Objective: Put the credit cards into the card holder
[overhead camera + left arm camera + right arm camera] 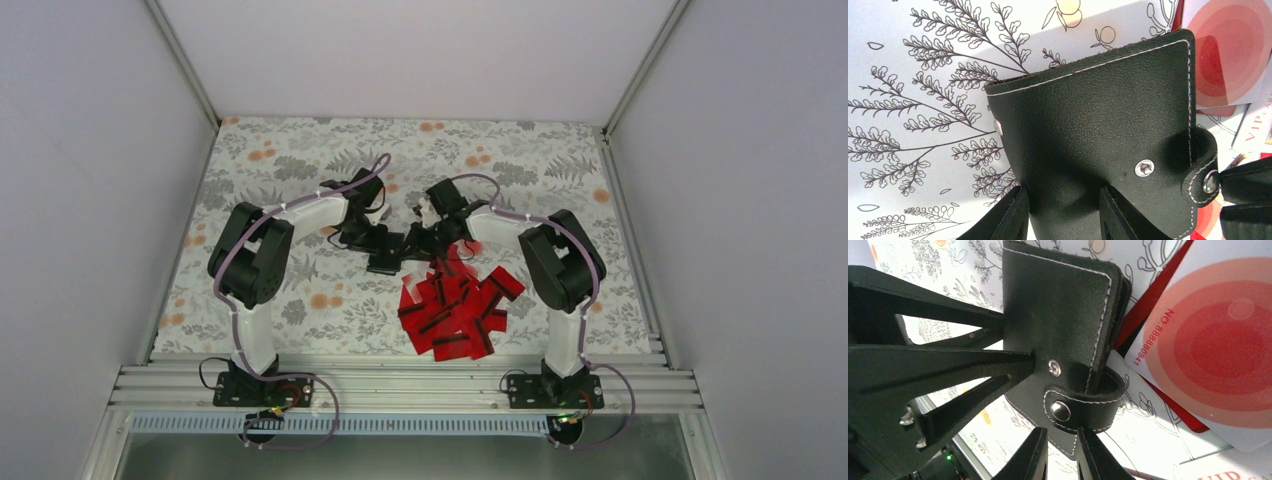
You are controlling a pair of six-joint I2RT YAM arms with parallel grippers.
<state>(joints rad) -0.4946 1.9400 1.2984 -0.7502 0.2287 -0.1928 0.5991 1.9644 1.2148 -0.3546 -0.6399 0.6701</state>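
Centre of the table, which is covered by a grey leaf-print cloth with orange flowers (pixel 300 160). We find the small black grained folding card holder with white stitching (pixel 1098 125) between the two arms, just past the far edge of the card pile.

The card holder is folded shut. Its closing strap (pixel 1083 402) curls round one edge. The strap's snap cap (pixel 1061 411) sits apart from the silver stud (pixel 1054 367) on the cover, so we note it as unfastened.

The left arm's fingers (pixel 1010 215) are closed on the card holder, one on each side of the cover's near edge. In the right wrist view we see them clamping the side away from the strap.

The right arm's fingers (pixel 1033 457) are nearly together, and the strap end of the card holder is just beyond their tips. Only the left arm therefore grips it.

We cannot tell whether the card holder rests on the cloth or hangs just above it.

The bright red flat rectangular credit cards with black stripes (pixel 455 310) lie in a loose overlapping heap on the cloth, in front of the right arm's base and right of centre. None sits in the card holder that we can see.

Just beside the card holder lies a white card printed with red concentric circles and a number (pixel 1218 350), overlapping a red one.
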